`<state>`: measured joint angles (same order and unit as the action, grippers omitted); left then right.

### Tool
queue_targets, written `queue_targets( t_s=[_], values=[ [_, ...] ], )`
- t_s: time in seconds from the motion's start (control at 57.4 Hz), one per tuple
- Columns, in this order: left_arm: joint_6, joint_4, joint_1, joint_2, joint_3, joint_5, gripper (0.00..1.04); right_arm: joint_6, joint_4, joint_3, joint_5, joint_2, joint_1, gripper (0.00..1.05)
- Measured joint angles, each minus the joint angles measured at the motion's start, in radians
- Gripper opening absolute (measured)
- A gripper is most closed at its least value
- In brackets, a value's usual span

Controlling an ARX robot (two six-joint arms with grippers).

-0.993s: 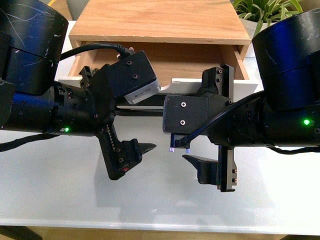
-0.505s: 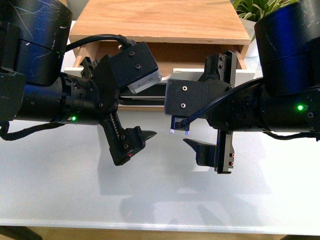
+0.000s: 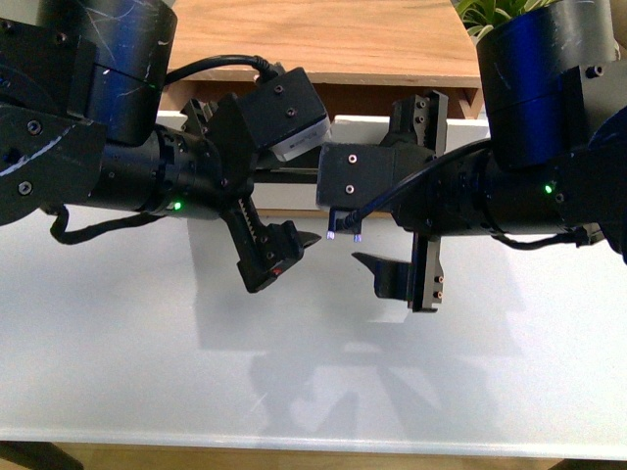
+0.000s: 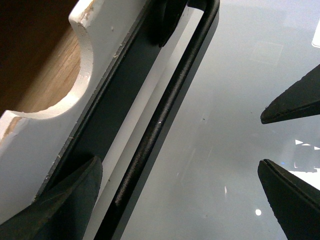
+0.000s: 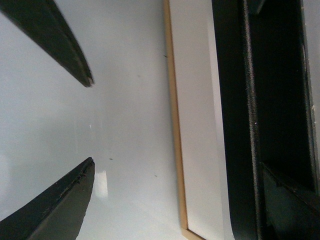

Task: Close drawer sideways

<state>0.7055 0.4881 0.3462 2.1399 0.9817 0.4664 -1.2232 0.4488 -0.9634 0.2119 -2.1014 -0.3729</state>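
The drawer [image 3: 367, 124] is now found still partly open under the cabinet [image 3: 323, 39]. The left gripper [image 4: 178, 167] and right gripper [image 5: 90, 122] are held spread and empty. Closure is judged only partly complete.

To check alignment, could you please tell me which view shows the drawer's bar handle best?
Left wrist view: the bar handle runs clear along the white front. Arms hide most of it in the front view; the right wrist view shows a dark strip.

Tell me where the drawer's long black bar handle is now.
The long black bar handle runs along the white drawer front, centred in the front view, behind the left gripper and right gripper.
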Motion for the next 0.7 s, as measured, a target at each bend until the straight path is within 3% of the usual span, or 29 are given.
queue_targets(
  t_s=[0.697],
  values=[
    [-0.028, -0.046, -0.018, 0.098, 0.185, -0.019, 0.96, -0.003, -0.011, -0.175, -0.014, -0.106, 0.035, 0.96]
  ],
)
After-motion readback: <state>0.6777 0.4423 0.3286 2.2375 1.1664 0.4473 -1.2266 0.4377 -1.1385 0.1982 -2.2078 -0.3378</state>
